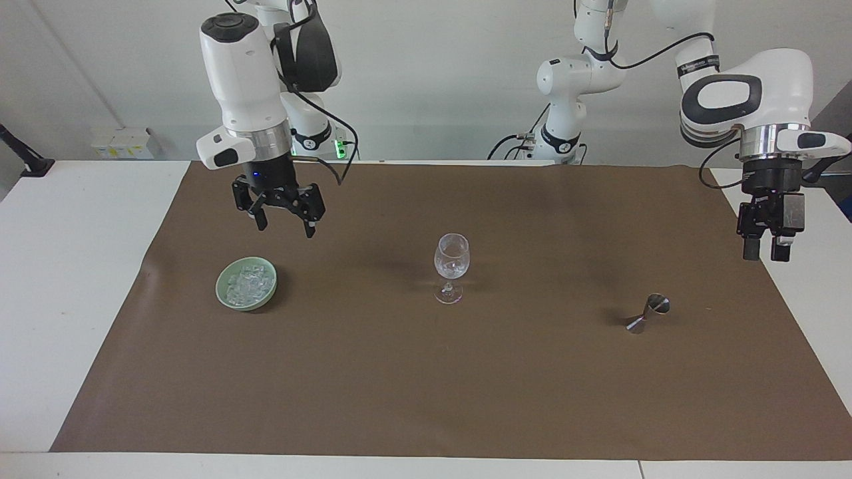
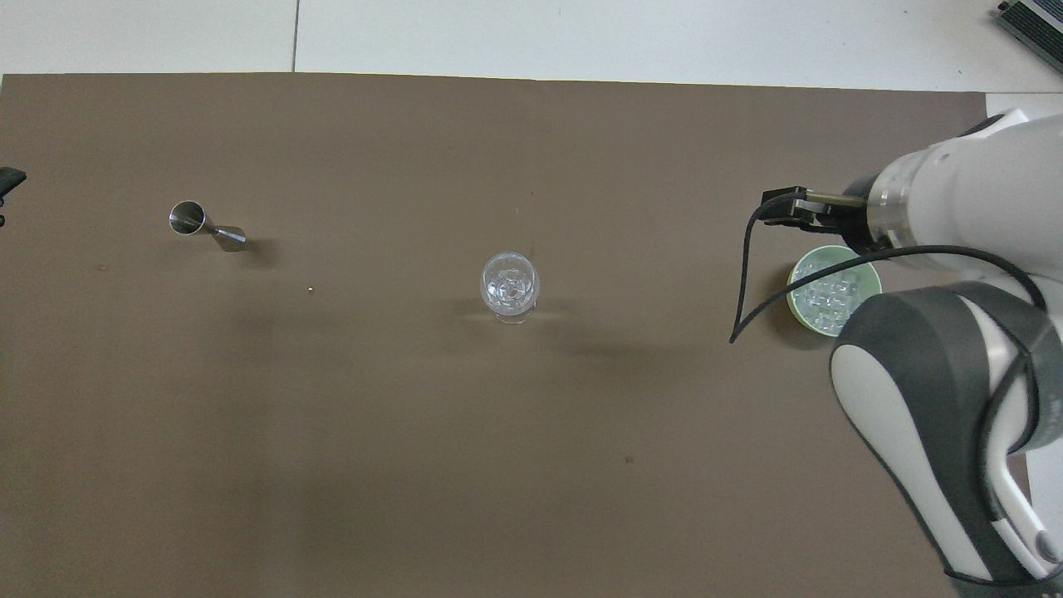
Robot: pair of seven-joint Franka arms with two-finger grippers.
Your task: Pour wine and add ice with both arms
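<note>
The right gripper point(image 1: 285, 222) hangs open and empty over the mat beside the bowl point(image 1: 221, 286) of ice point(image 1: 248, 283). The left gripper point(image 1: 765, 251) is open, empty, over the mat's edge

Mat point(image 1: 413, 372) holds three well-separated obstacles: bowl point(image 1: 246, 284), upright glass point(image 1: 451, 267), jigger point(image 1: 647, 313). Wide bare gaps lie between them. The strip farthest from the robots is open.

On the bench point(image 1: 80, 279), the stemmed glass point(image 1: 451, 266) stands mid-mat point(image 1: 426, 372), the bowl point(image 1: 246, 283) holding ice point(image 1: 247, 282) at its nine o'clock in the facing view, the jigger point(image 1: 647, 313) near four o'clock.
</note>
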